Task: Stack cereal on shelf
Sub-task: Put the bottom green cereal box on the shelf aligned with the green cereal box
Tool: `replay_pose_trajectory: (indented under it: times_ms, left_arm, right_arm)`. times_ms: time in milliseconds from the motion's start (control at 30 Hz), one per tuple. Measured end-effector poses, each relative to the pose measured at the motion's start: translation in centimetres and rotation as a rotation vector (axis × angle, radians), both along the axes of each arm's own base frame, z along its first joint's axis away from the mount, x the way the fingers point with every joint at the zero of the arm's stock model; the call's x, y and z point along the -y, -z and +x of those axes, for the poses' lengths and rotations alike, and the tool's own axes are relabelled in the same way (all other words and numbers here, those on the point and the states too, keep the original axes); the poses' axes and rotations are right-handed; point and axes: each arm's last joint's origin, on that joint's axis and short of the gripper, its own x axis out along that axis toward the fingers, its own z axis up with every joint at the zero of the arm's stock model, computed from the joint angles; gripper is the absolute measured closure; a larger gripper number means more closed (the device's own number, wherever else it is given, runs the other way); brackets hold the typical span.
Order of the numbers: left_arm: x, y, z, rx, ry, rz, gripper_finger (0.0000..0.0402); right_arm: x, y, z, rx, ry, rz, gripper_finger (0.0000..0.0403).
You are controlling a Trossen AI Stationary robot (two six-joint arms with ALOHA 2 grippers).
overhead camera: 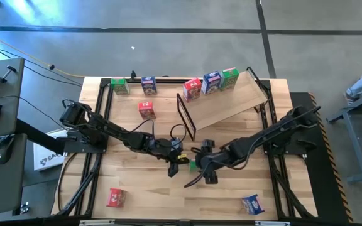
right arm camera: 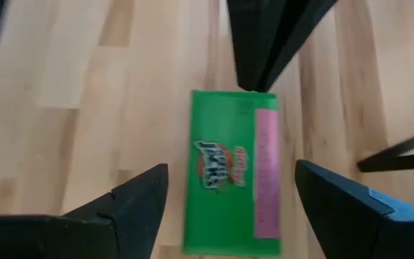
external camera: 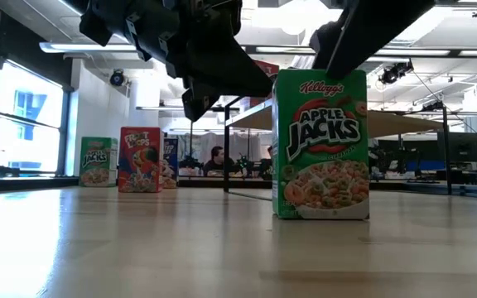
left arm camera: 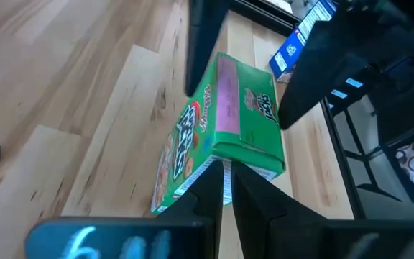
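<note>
Item: green cardboard Apple Jacks cereal box (external camera: 320, 144). You find it standing upright on the pale planked tabletop (overhead camera: 143, 188), near the front centre, between your two arms.

Left pincer (left arm camera: 225, 176): clenched, empty; its fingertips sit just against the box's top edge.

Right pincer (right arm camera: 225, 194): released, fingers spread wide; the box lies between and below them, untouched on either side.

Light plywood shelf board with black metal frame end (overhead camera: 228, 100): tilted, at the far right of the tabletop. Along its far edge you have a red box (overhead camera: 192, 88), a blue box (overhead camera: 211, 81) and a green box (overhead camera: 230, 78) in a row.
</note>
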Motion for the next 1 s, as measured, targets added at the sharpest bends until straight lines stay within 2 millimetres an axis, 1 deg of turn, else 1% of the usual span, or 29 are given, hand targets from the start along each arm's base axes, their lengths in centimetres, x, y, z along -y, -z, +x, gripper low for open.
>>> replay_pose_trajectory:
  times_ms: [100,200,300,533,600,667,733,800,900,1000]
  left_arm:
    - [0.0,0.0,0.0,0.001,0.003,0.006,0.0381]
    - [0.0,0.1,0.0,-0.004,0.004,0.009,0.0381]
    - [0.0,-0.1,-0.2,-0.004,0.013,0.025,0.0381]
    - [-0.3,-1.3,-1.1,-0.024,0.012,0.086,0.0381]
    - [-0.3,-1.6,-1.3,-0.024,0.016,0.1,0.0381]
    - [-0.4,-1.9,-1.6,-0.034,0.015,0.113,0.0381]
    - [-0.6,-2.2,-1.8,-0.046,0.004,0.126,0.0381]
    - [-0.8,-2.6,-2.3,-0.059,-0.01,0.138,0.0381]
    - [-1.3,-3.6,-3.0,-0.043,-0.017,0.153,0.0381]
    - [-2.2,-4.0,-4.1,0.029,-0.037,0.131,0.0381]
  right_arm:
    - [-0.1,0.5,0.6,-0.035,0.015,-0.007,0.0114]
    - [0.1,0.8,1.0,-0.065,0.038,0.037,0.013]
    - [0.4,1.1,1.2,-0.086,0.044,0.047,0.016]
    - [0.6,1.1,1.2,-0.101,0.032,0.078,0.0246]
    - [0.6,1.1,1.2,-0.101,0.024,0.079,0.026]
    - [0.6,0.8,1.1,-0.098,0.009,0.075,0.0264]
    - [0.7,0.0,0.9,-0.098,-0.001,0.071,0.0262]
    - [0.8,-1.3,0.7,-0.09,-0.018,0.066,0.0255]
    - [1.1,-3.7,0.0,-0.098,-0.046,0.046,0.0248]
    - [1.5,-6.5,-1.1,-0.124,-0.081,0.016,0.0247]
